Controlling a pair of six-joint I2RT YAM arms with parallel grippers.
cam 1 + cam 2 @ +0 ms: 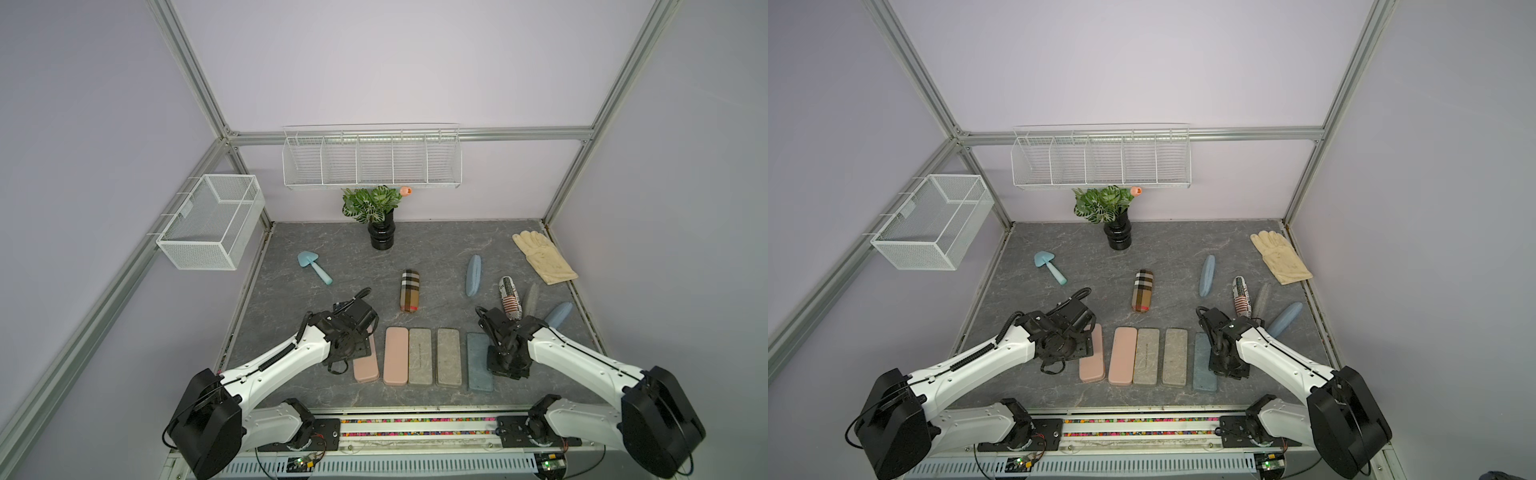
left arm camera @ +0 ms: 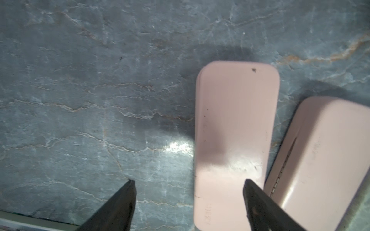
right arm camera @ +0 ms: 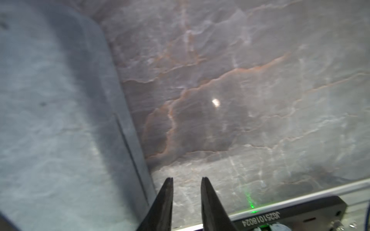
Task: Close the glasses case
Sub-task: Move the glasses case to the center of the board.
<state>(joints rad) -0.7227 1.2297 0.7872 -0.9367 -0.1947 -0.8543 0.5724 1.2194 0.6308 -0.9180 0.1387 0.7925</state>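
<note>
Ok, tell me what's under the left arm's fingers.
A pink case lying flat on the table. One of the left fingers is over its edge, the other over bare tabletop. In both top views the arm hides the case's far end; its inside isn't visible.

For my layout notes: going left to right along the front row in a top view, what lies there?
Leftmost pink case, second pink case, lettered grey case, plain grey case, blue flat case.

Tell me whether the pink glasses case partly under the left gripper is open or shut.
Shut: the pink glasses case lies flat in the left wrist view, lid flush on its base, no interior showing.
</note>
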